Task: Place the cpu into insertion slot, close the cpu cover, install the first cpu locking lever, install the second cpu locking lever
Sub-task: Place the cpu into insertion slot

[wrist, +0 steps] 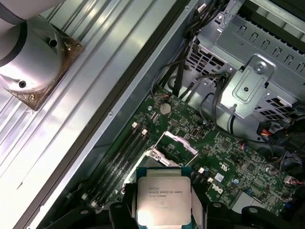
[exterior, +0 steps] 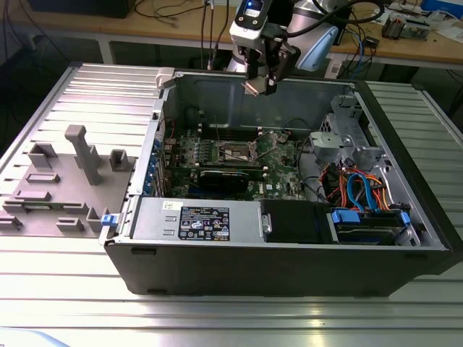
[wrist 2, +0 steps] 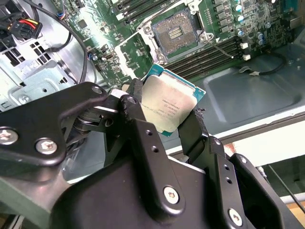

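Square cpu (wrist: 163, 198), tilted, in end effector's (wrist: 164, 212) grip

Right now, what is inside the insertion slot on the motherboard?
Nothing: in the second wrist view the insertion slot shows its bare contact field. The cpu is held in the claw above the case. In the first wrist view the cpu hides part of the slot.
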You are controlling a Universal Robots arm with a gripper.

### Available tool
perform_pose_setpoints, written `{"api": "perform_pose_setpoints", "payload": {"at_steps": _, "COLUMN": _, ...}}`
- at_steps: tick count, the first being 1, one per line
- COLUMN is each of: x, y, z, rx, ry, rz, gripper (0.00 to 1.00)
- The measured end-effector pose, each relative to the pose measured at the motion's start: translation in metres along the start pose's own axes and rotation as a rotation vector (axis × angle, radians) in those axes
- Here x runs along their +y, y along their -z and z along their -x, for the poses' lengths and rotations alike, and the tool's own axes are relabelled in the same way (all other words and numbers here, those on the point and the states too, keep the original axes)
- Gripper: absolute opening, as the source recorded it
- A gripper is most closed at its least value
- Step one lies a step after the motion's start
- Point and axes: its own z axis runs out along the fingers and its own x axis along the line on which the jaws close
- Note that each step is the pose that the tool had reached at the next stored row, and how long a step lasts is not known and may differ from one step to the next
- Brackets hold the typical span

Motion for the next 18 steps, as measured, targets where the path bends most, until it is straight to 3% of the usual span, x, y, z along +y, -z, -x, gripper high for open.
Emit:
{"api": "perform_pose_setpoints", "payload": {"at_steps": 12, "x": 0.0000, "y": -0.0002, "z": 0.0000, "rx": -0.0028, "ry": -0.032, "rz": 0.0007, "gripper": 0.54}}
{"api": "perform_pose_setpoints", "payload": {"at_steps": 18, "x": -0.0005, "y": -0.0021, "z": -0.0002, "rx": -0.0113, "ry": -0.128, "rz": 0.0021, "gripper": 0.54}}
